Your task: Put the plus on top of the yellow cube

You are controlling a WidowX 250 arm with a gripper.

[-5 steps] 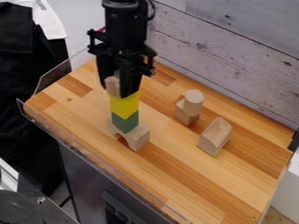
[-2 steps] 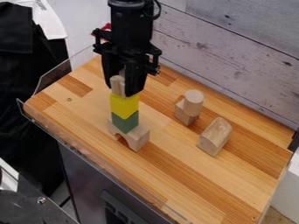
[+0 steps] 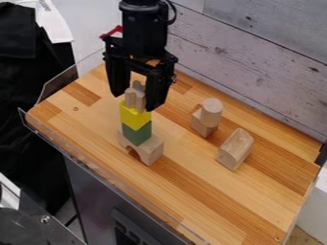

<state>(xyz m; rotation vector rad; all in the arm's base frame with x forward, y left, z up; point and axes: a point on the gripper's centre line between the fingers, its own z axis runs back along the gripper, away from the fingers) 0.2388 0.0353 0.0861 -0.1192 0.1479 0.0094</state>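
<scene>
We see the surface (image 3: 211, 201), left of its middle an arch (image 3: 152, 150) bearing a green cube (image 3: 136, 134), then the yellow cube (image 3: 135, 116), the plus (image 3: 135, 97) on top; our hand (image 3: 138, 99) stands open around it.

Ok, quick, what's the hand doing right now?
Hand: open, holding nothing, one finger on each side of the wooden plus on the yellow cube.

From here, wood plus (image 3: 135, 97) sits atop yel. cube (image 3: 135, 116), grn. cube (image 3: 137, 134) & arch blk. (image 3: 153, 150) below; gripper (image 3: 135, 100) open around plus. Cyl. (image 3: 212, 111) to the right, w/ another wood blk. (image 3: 235, 150) nearer.
</scene>
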